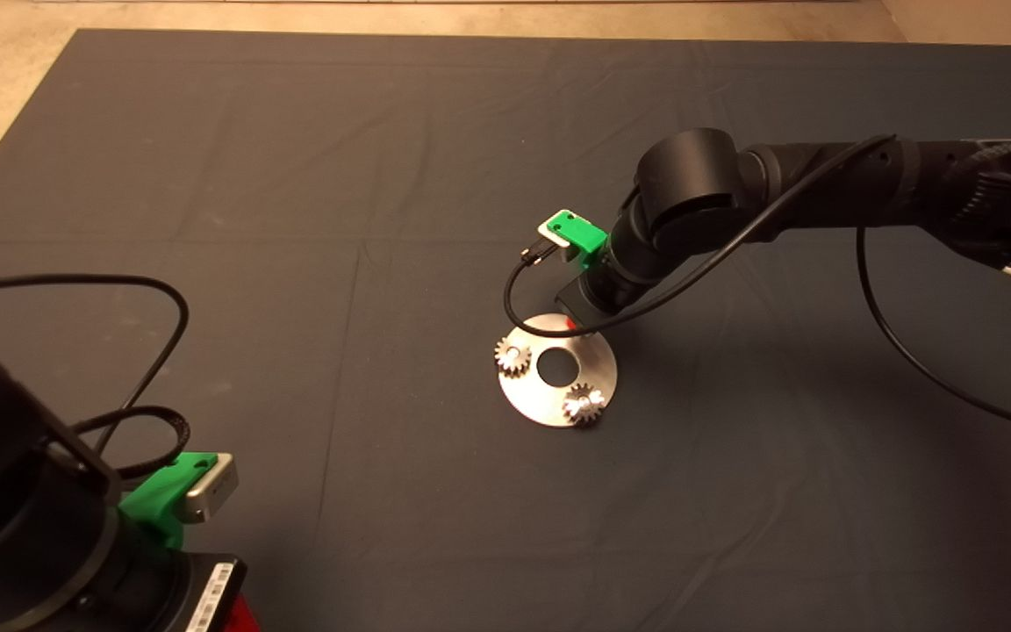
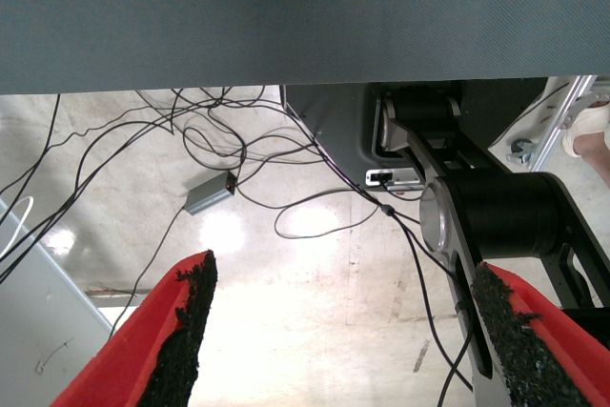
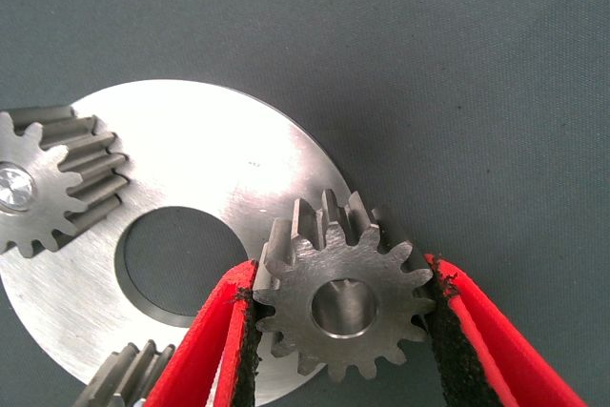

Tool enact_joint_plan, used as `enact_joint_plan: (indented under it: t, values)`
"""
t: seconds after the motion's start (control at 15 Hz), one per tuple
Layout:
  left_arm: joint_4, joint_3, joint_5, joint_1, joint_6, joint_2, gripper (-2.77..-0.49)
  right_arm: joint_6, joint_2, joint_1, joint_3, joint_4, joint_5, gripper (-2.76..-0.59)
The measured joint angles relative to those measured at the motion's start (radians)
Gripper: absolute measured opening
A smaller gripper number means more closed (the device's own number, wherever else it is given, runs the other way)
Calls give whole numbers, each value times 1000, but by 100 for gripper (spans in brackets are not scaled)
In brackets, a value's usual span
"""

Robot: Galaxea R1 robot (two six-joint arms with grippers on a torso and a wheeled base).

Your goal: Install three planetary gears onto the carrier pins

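The round silver disc lies mid-mat. Two planetary gears sit on its carrier pins; in the right wrist view one pin top shines in the hole of a seated gear, and the other seated gear shows only at the edge. My right gripper is shut on a third gear, held flat over the disc's rim. The pin under it is hidden. My left gripper is parked at the lower left, open and empty.
Dark mat spreads around the disc. A black cable loops from the right arm above the mat. The left wrist view shows the floor with several cables and a small grey box.
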Motion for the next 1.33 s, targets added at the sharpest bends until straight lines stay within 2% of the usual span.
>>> enact_joint_plan:
  t: [0.2, 0.6, 0.93, 1.33]
  values:
    - [0, 0, 0, 0, 0, 0, -137, 0, 7, 0, -1, 0, 17, -229]
    - [0, 0, 0, 0, 0, 0, -137, -4, -23, 0, 2, 0, 18, -229]
    - [0, 0, 0, 0, 0, 2, -137, -4, -26, 3, 4, 0, -7, -229]
    - [0, 0, 0, 0, 0, 3, -137, -3, -23, 3, 4, 0, -10, -229]
